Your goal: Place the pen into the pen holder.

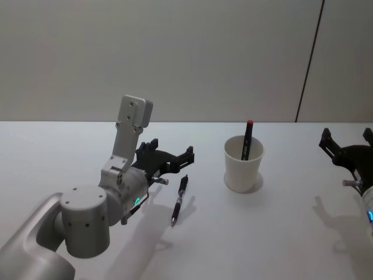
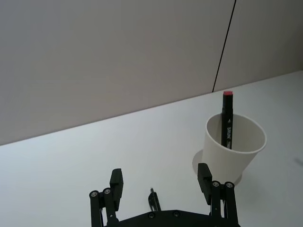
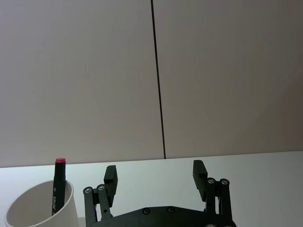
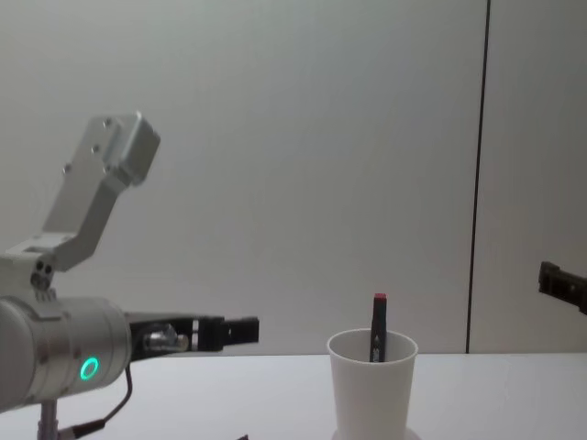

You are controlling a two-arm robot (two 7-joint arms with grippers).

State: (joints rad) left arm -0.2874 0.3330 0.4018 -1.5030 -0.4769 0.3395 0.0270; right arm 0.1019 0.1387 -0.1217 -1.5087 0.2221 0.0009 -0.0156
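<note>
- A plain white, tapered paper cup, the pen holder [image 1: 243,170] [image 2: 234,158] [image 3: 33,209] [image 4: 371,394], stands upright on the white table [image 1: 58,146].
- A black marker with a red cap [image 1: 247,140] [image 2: 227,120] [image 3: 58,187] [image 4: 378,330] stands inside it, its cap above the rim.
- A slim black pen [image 1: 179,200] [image 2: 152,198] lies flat on the table at 8 o'clock from the cup, near it but apart, its length running roughly 12 to 6.
- The left gripper [image 1: 172,153] [image 2: 160,182] [image 4: 229,328] hovers at about 11 o'clock from the pen, its fingers spread wide and empty.
- The right gripper [image 1: 347,140] [image 3: 155,174] [image 4: 561,282] sits at 3 o'clock from the cup, well apart, its fingers likewise spread and holding nothing.
</note>
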